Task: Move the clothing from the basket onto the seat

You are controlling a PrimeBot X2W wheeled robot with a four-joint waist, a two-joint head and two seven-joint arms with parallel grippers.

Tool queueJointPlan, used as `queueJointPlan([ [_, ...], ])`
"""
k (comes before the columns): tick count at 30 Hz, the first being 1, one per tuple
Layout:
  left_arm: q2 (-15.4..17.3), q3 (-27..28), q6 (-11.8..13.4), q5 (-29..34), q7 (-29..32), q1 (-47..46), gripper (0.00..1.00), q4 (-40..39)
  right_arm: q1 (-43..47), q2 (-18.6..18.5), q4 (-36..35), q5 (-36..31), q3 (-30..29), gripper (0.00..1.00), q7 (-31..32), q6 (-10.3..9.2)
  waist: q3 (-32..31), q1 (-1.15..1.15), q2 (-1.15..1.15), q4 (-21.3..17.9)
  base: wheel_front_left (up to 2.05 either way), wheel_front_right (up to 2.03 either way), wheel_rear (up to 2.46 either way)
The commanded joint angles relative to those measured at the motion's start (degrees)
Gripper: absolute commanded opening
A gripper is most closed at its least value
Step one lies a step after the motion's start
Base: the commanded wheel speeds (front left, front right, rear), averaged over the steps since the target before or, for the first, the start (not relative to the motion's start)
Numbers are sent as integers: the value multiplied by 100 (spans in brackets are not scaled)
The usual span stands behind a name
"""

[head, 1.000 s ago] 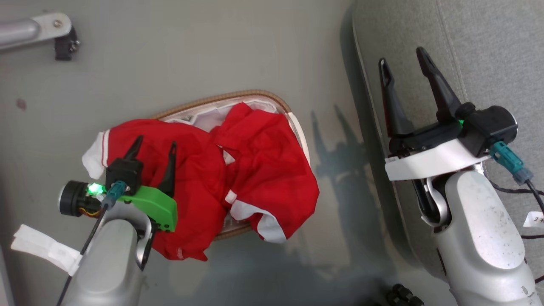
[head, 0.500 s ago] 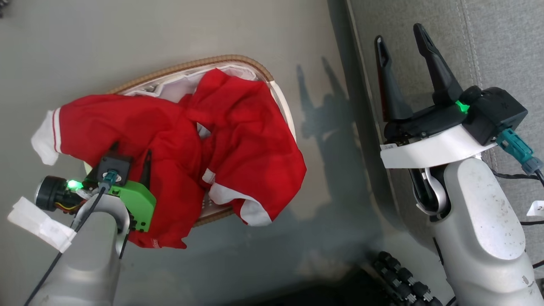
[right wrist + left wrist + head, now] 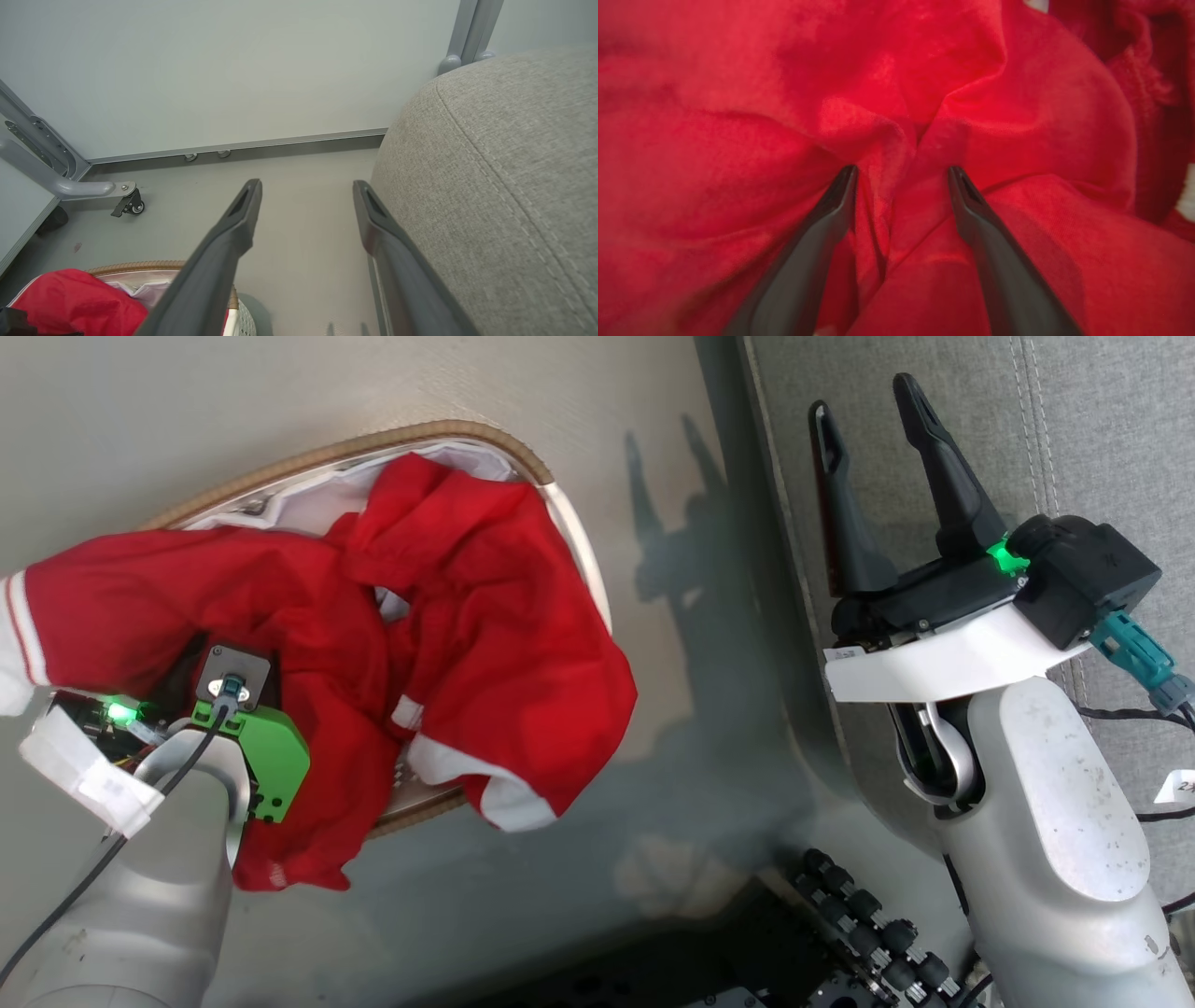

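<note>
Though apart, left fingers (image 3: 817,242) amid clothing (image 3: 714,116).

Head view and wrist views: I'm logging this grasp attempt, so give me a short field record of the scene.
clothing: red garments heaped in the basket, spilling over its rim
basket: on the floor, left of the seat
left gripper: open, fingers pushed into the clothing, a fold between them
right gripper: open, holding nothing, by the seat's edge
</note>
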Motion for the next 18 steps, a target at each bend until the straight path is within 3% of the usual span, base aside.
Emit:
queueJointPlan([
  [1,25,-27,-30,51,49,-111,100,78,-62,-20,-23,67,11,100,-27,-4,59,0,-1,-52,0,0,0],
  [3,37,-68,-49,49,108,-164,100,150,-80,-18,-26,97,30,100,-27,-4,84,0,-1,-74,0,0,0],
  [4,37,-91,-70,51,138,-190,92,188,-85,-17,-27,107,42,100,-26,-4,90,0,-1,-87,0,0,0],
  [6,34,-113,-76,35,154,-203,21,235,-86,-20,-20,115,50,100,-27,-4,91,0,-1,-103,0,0,0],
  [7,23,-121,-64,18,148,-209,0,247,-81,-19,-7,121,54,100,-27,-4,80,0,-1,-106,0,0,0],
  [18,-182,-158,-20,-140,81,53,0,343,96,-19,197,51,45,100,-27,-4,-454,0,-1,-81,0,0,0],
])
